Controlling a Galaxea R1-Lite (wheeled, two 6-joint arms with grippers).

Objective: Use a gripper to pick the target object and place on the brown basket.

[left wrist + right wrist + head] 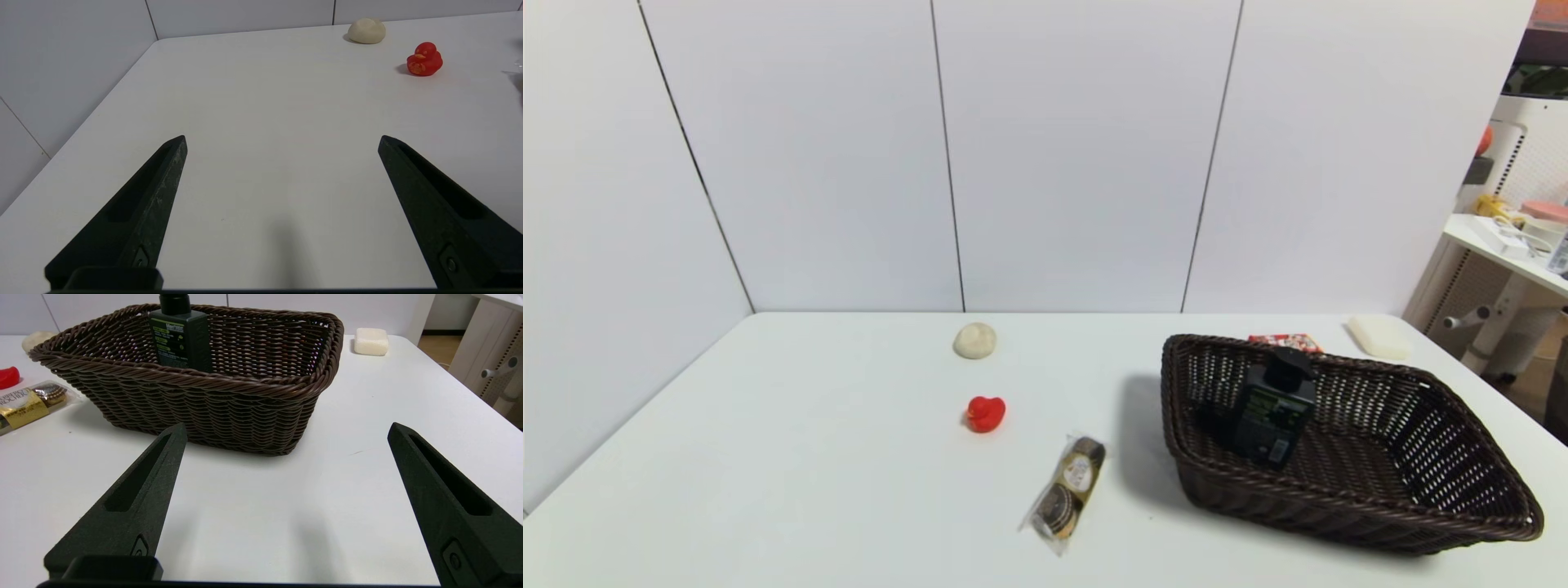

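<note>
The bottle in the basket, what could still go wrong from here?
The bottle stands upright inside the basket and looks top-heavy with its pump head, so a bump to the basket might tip it over. The right gripper, jaws open, sits low over the table close to the basket's wall; swinging forward could nudge it. The left gripper is parked well clear.

Neither arm appears in the head view. The bottle (1272, 416) stands in the basket (1486, 457); its base is hidden behind the near rim in the right wrist view, and its pump head is cut off by that picture's edge. A red packet (1285, 340) behind the basket is mostly hidden. The chocolate pack (24, 406) and the duck (9, 377) are cut off at the picture's edge. Label print is too small to read.
</note>
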